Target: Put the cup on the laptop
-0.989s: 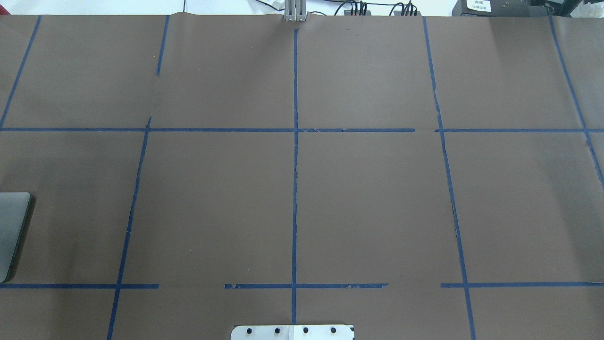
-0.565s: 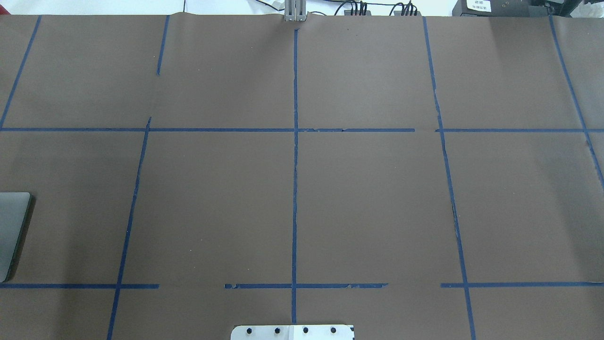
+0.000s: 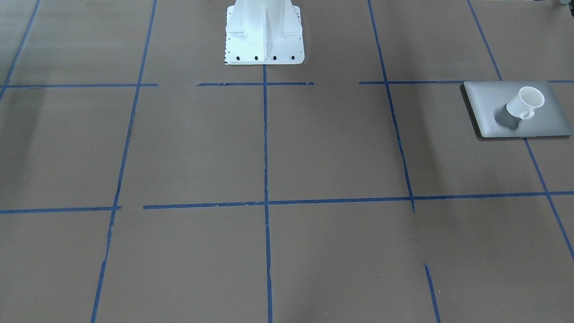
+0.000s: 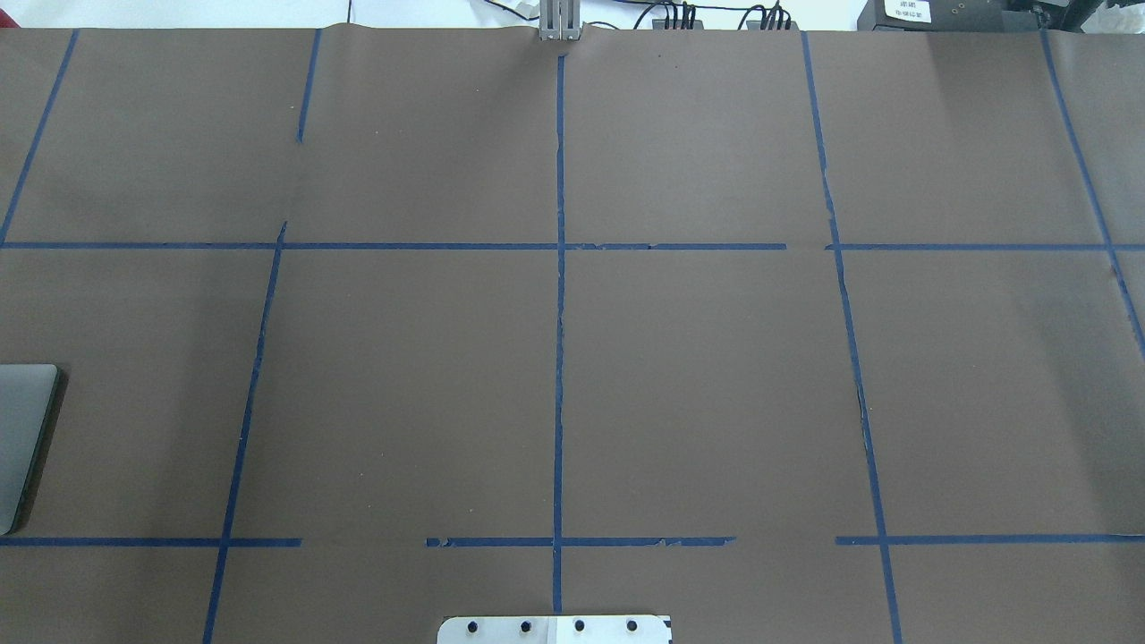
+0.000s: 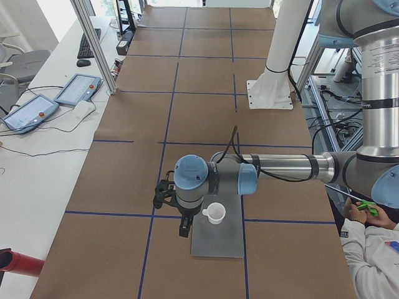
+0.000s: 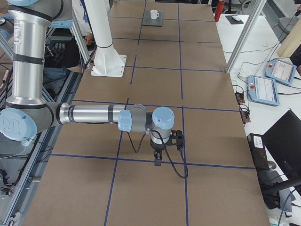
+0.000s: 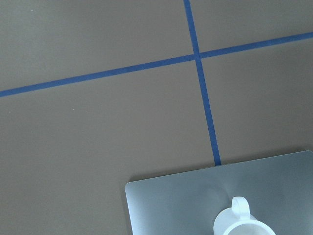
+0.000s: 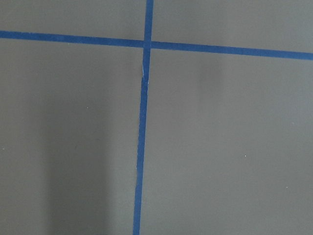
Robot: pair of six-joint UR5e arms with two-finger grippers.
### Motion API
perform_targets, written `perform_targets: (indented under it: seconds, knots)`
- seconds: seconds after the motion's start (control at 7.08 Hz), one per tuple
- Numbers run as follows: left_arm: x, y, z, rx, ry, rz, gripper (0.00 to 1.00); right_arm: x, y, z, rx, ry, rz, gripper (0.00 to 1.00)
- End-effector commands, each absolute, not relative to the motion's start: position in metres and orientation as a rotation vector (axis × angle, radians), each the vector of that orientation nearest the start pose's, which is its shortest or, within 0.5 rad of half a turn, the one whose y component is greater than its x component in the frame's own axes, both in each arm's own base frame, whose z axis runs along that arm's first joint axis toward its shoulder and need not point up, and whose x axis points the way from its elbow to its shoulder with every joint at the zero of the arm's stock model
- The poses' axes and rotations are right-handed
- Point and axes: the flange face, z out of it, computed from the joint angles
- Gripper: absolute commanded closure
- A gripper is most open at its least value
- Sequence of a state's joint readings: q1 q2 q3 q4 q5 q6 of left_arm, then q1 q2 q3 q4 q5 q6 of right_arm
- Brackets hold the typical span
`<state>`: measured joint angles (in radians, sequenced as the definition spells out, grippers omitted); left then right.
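Exterior front-facing: cup (image 3: pixel 524 102) stands upright on laptop (image 3: pixel 486 98), upper right of frame, so placement looks done. Next move is likely just clearing away without bumping it. Left tool (image 5: pixel 183 230) and right tool (image 6: pixel 157 160): can't tell if open or closed.

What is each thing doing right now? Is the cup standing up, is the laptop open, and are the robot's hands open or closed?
cup: upright on the laptop's lid, with nothing gripping it.
laptop: closed, lying flat on the table.
left end effector: above the table beside the cup; open or shut, cannot tell.
right end effector: over bare table, far from the cup; open or shut, cannot tell.
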<state>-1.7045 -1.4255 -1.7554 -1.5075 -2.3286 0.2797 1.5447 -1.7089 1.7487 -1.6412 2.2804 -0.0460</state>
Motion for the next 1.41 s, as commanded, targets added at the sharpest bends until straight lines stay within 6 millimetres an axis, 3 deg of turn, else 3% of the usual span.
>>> perform_targets:
  seconds: [0.0,1.27]
  knots:
    - [-0.1284,-0.3954,0.6288,0.137,0.749,0.115,0.0,0.0571,-0.4324,0.6464,-0.022,-0.711,-0.058,0.0]
    - [-0.1263,-0.3999,0.6238,0.163,0.739,0.142,0.0,0.0571,-0.4325,0.6462,-0.021,-0.711,-0.059,0.0]
